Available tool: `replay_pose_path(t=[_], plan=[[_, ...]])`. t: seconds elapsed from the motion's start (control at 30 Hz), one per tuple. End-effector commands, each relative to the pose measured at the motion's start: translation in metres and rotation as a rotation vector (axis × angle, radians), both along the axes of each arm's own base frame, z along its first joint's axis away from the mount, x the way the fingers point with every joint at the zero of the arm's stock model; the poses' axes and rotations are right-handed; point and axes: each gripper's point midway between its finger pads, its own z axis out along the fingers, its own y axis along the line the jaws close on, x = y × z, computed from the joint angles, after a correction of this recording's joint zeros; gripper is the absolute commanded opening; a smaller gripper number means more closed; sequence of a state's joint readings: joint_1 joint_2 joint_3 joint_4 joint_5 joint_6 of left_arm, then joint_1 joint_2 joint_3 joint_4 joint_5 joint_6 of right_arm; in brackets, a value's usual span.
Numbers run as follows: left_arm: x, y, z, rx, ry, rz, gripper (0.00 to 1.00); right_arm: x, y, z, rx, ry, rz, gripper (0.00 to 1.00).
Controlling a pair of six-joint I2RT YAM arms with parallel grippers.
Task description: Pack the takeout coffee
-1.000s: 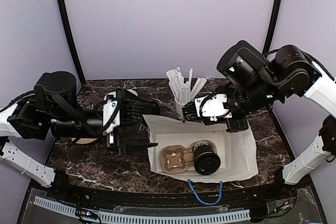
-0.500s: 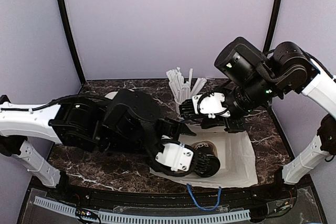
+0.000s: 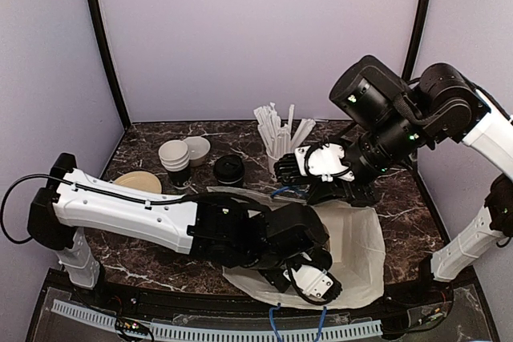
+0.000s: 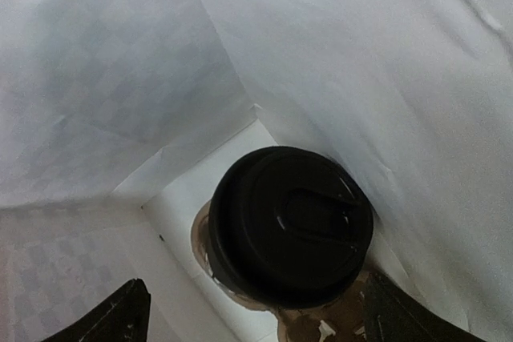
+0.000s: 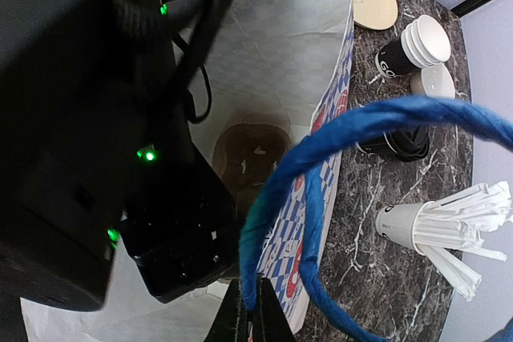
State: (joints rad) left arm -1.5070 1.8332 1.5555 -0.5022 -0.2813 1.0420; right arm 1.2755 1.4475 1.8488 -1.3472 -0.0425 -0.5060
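Note:
The takeout coffee [image 4: 292, 226], a black cup with a black lid, stands in a brown cardboard carrier [image 4: 317, 327] at the bottom of the white paper bag [image 3: 362, 238]. My left gripper [image 4: 256, 334] is inside the bag above the cup, open, its fingertips [image 4: 120, 318] wide apart and off the lid. In the top view my left gripper [image 3: 309, 278] and arm hide the cup. My right gripper [image 5: 256, 314] is shut on the bag's blue rope handle [image 5: 337, 138] at the bag's far rim, and shows in the top view too [image 3: 287, 178].
Behind the bag stand a white cup of straws [image 3: 280, 142], a low stack of black lids [image 3: 229, 169], a stack of lidless black cups [image 3: 175, 162] and a tan disc [image 3: 138, 183]. Another blue handle [image 3: 272, 319] hangs over the table's near edge.
My left arm has swung from the table's left side across into the bag, closed a little and opened wide again. The bag's mouth is at about the same height. My right gripper stays shut on the handle.

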Motion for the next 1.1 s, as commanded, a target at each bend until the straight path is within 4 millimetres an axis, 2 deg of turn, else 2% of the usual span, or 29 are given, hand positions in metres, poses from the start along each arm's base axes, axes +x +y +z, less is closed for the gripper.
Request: replay_pose_path(t=[0.0,0.2,0.53,0.73,0.87,1.07], plan=[[0.006,-0.023,0.019,-0.063,-0.032,-0.054,0.96,-0.010,-0.003,0.005,0.038,0.039,0.020,0.00],[0.013,-0.034,0.001,-0.059,-0.035,-0.067,0.99,-0.010,-0.007,0.008,0.054,0.034,0.005,0.00],[0.032,-0.035,-0.024,-0.018,-0.021,-0.082,0.97,-0.007,-0.007,0.018,0.084,0.028,-0.014,0.00],[0.054,-0.031,-0.052,0.057,-0.088,-0.042,0.95,-0.009,-0.003,0.020,0.092,0.041,-0.011,0.00],[0.068,-0.034,-0.052,0.050,-0.139,-0.007,0.91,-0.009,-0.002,0.021,0.093,0.047,-0.010,0.00],[0.068,-0.036,-0.040,0.023,-0.131,0.002,0.81,-0.008,-0.003,0.021,0.091,0.045,-0.017,0.00]])
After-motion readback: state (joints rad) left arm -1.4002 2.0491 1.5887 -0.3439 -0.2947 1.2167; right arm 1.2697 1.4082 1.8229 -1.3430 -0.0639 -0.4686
